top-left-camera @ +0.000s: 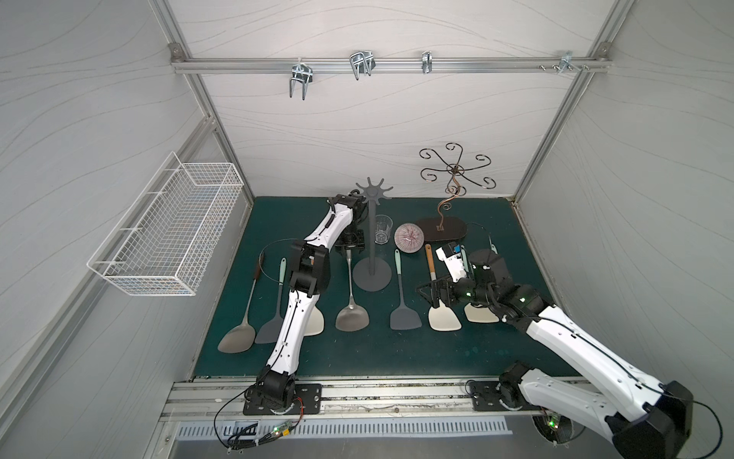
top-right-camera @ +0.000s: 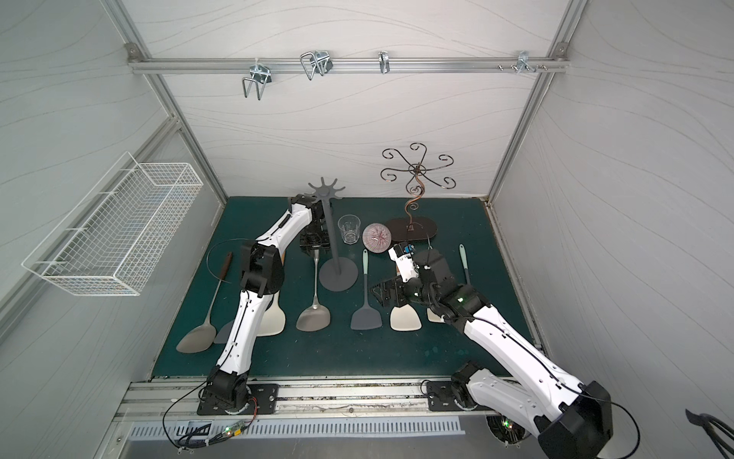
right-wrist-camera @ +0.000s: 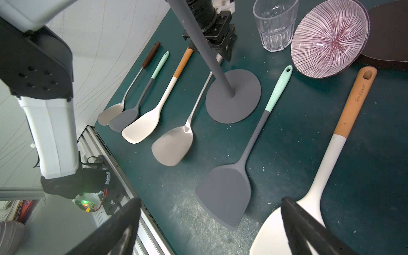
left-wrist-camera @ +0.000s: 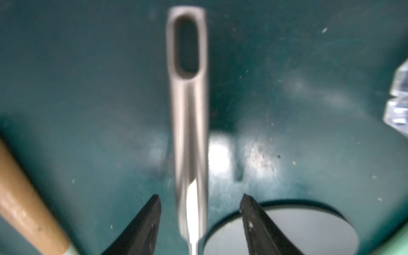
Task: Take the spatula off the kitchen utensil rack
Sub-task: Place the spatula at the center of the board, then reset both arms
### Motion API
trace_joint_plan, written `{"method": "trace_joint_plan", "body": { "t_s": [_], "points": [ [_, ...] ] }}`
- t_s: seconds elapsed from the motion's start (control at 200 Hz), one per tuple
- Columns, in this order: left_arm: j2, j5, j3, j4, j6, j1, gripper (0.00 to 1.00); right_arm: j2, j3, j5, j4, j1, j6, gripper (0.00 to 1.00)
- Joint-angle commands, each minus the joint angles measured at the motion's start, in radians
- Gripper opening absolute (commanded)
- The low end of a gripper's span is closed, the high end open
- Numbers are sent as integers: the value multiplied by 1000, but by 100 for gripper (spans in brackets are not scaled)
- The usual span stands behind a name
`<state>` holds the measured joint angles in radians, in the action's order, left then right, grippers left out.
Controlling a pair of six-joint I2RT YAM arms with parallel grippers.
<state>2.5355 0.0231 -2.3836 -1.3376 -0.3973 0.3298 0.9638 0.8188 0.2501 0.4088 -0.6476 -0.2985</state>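
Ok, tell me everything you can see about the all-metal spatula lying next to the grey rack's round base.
The steel spatula is one piece of brushed silver metal: a broad rounded blade, a slim grooved handle with a long slot at its end. It lies on the green mat, blade toward the robot, close beside the rack base; whether they touch is unclear. The left gripper straddles the handle, jaws apart, not gripping.

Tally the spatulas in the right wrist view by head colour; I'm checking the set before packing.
Steel spatulas: 2
Grey spatulas: 2
White spatulas: 2
Total: 6
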Motion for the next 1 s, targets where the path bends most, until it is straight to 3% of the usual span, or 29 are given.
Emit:
{"method": "trace_joint_plan", "body": {
  "t_s": [0.0, 0.22, 0.75, 0.935, 0.995],
  "points": [
    [-131, 19, 56, 18, -1, 3, 65, -29, 30, 0, 39, 6, 2, 99],
    [-330, 29, 279, 107, -19, -18, 71, -69, 61, -76, 94, 5, -2, 99],
    [-927, 69, 894, 337, -55, -112, 78, -182, 111, -70, 146, 2, 37, 99],
    [-1161, 66, 1042, 397, -64, -113, 98, -257, 127, -71, 171, 1, 57, 99],
    [-1243, 62, 1077, 412, -66, -112, 99, -284, 135, -71, 186, 2, 58, 99]
  ]
}}
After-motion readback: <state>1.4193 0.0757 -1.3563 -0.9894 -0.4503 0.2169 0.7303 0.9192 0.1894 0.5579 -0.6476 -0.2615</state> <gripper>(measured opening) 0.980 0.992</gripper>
